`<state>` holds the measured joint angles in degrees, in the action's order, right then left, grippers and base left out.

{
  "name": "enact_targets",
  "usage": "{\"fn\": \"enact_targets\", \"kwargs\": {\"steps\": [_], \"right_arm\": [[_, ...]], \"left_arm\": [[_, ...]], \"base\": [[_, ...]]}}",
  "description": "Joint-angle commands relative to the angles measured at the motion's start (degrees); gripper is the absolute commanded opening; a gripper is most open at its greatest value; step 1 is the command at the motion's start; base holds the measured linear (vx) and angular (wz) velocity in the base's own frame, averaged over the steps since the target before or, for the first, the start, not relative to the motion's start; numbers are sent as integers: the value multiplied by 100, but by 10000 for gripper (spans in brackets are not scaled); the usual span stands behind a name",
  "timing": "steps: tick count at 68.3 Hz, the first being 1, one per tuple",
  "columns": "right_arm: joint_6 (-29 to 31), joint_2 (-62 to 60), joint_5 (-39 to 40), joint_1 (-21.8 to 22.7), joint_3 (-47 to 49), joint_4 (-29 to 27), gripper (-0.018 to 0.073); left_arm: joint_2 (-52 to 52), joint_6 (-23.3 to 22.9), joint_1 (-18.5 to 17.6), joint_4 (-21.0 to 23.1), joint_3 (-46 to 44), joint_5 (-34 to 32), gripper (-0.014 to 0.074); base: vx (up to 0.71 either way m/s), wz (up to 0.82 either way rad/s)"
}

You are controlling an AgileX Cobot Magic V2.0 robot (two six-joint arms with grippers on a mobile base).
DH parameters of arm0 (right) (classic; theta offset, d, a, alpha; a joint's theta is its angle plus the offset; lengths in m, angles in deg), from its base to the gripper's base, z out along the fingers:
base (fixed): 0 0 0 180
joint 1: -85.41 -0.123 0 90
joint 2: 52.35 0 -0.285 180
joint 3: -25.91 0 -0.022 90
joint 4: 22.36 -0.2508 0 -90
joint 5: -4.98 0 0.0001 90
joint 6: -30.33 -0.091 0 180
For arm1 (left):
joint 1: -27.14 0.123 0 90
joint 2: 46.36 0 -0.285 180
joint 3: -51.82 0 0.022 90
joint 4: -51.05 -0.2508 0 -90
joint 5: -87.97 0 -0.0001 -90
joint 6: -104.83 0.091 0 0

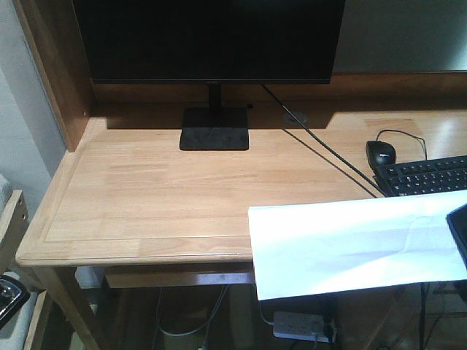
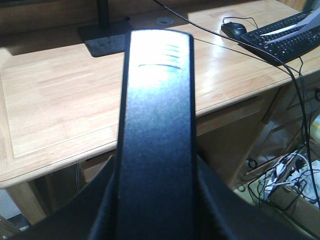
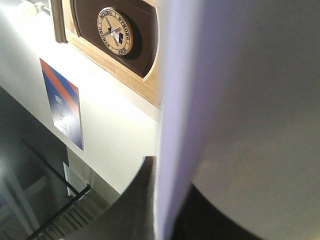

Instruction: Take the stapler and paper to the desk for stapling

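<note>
**Front view: paper half off the desk, stapler not yet set down**

My main worry is the paper (image 1: 343,240). The right gripper (image 3: 172,210) pinches it at the far right end only, so the long free stretch is unsupported. Its lower part hangs past the front edge of the desk (image 1: 160,189). If I bring it down from here, I expect the loose left end to droop, catch the raised rim and fold. If I push it too far back, it could ride up onto the keyboard (image 1: 427,175). The sheet also covers the right part of the right wrist view and the rest shows the wall, so I get no help from that camera.

The paper's long axis runs left to right along the desk's front edge, rising slightly toward the held end.

The left gripper (image 2: 156,167) is clamped on the stapler (image 2: 157,125), which is held up near the desk's front edge. Its long axis points straight away from the wrist, toward the monitor base (image 1: 214,130). Glare washes out the far end, so I cannot tell which end leads. Let go at this height, it would likely tip and bounce.
</note>
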<state>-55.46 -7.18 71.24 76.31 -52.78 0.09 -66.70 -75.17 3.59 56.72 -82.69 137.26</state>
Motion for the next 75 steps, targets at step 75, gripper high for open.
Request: {"fn": "enact_targets", "kwargs": {"steps": [75], "right_arm": [[87,19,771,19,-140,-99,-1]], "left_arm": [[-52,0,-29,65,-173,-634,-6]], "base": [[4,1]]}}
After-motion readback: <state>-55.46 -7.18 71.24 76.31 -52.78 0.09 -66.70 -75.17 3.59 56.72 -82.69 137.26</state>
